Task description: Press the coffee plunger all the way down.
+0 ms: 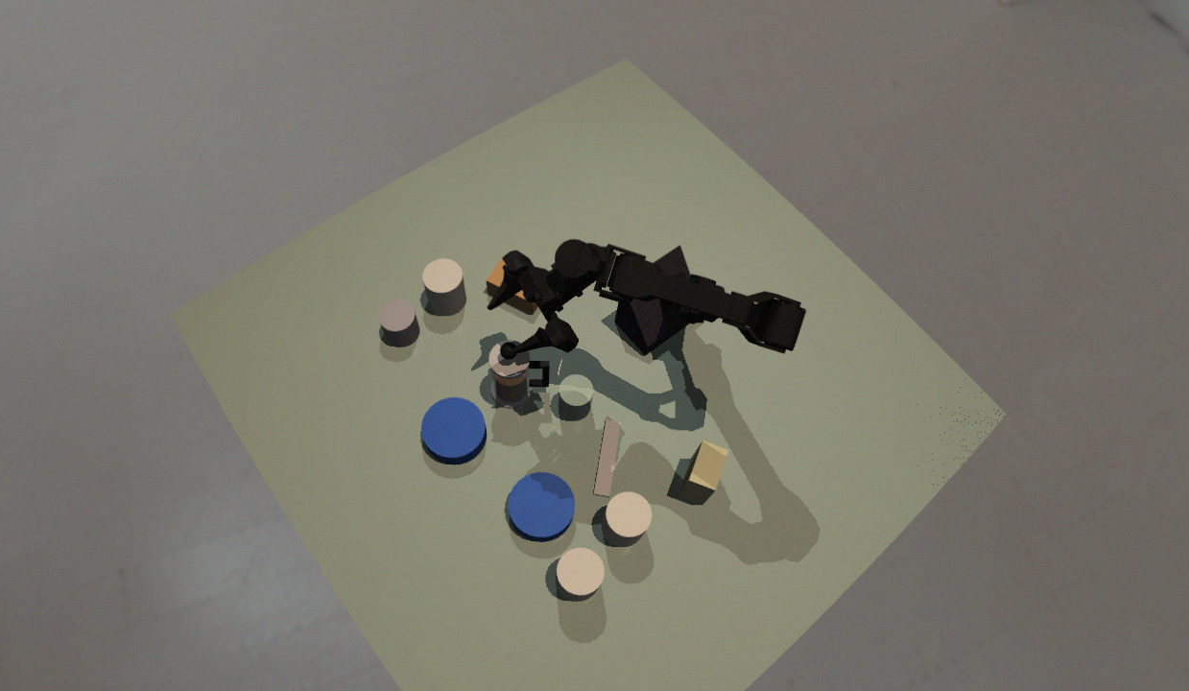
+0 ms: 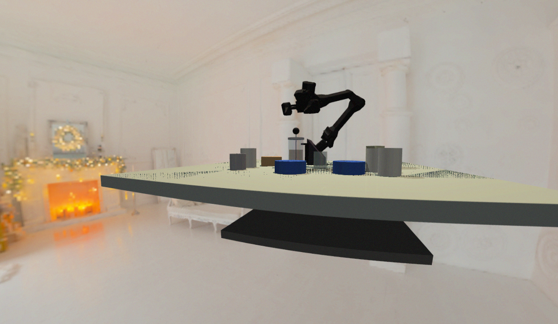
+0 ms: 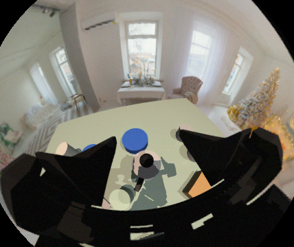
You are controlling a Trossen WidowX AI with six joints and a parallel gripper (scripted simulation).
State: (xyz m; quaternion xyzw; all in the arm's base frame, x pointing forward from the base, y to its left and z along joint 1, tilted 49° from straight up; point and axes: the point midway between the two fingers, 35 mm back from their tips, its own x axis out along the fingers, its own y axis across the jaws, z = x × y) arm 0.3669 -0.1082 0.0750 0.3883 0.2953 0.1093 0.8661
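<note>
One gripper wide apart above the press

One arm reached out from its base over the table. Gripper hung well above the coffee press, fingers spread wide, nothing between them. In the wrist view both dark fingertips stood far apart, with the plunger knob in the gap below and touching neither. Exterior view showed clear air between gripper and knob.

Press stood upright on the table, dark liquid low in the glass, black handle on the side toward the arm base. Knob sat on a short rod above the lid. How far the plunger was pushed down: cannot tell for sure.

Around the press, top view: clear glass cup just beside it, one blue disc near it, second blue disc further off. Two beige-topped cylinders and stood on the far side, an orange block partly hidden under the gripper. Thin flat bar, tan block and two more beige cylinders lay well apart from the press.
</note>
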